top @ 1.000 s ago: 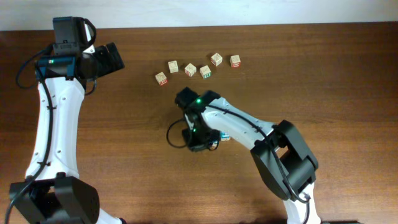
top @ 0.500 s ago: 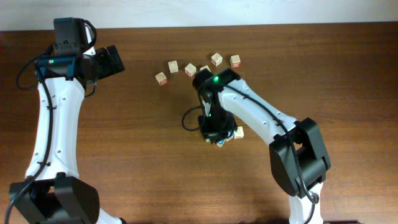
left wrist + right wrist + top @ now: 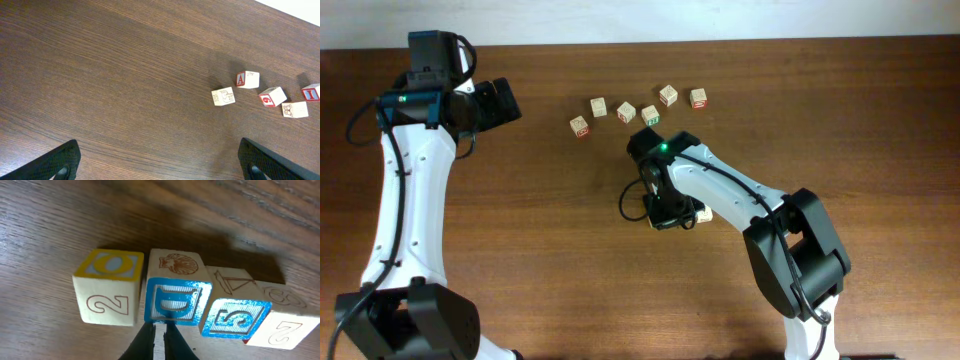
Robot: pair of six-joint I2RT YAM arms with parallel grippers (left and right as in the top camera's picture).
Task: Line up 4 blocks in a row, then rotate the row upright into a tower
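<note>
Blocks (image 3: 190, 300), four shoulder to shoulder in a row, mid table (image 3: 540, 240), near of the spare cubes (image 3: 626, 112). Right tool (image 3: 159, 337) is pinched narrow, tips at the foot of the blue-faced block (image 3: 175, 305), likely to push it round, not grip. Left tool (image 3: 505, 100) gapes wide, far left, out of the way.

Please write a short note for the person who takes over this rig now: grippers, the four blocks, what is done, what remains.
Left gripper: jaws wide open, empty, away from the blocks.
Right gripper: jaws shut, holding nothing, tips at the blue-faced wooden cube marked D.
Blocks: one row, side by side: yellow-topped wooden cube marked 2, the D cube, blue-faced wooden cube marked 5, pale wooden cube.
Done: cannot tell which are turned.
Left: check each, rotate the rest.
</note>
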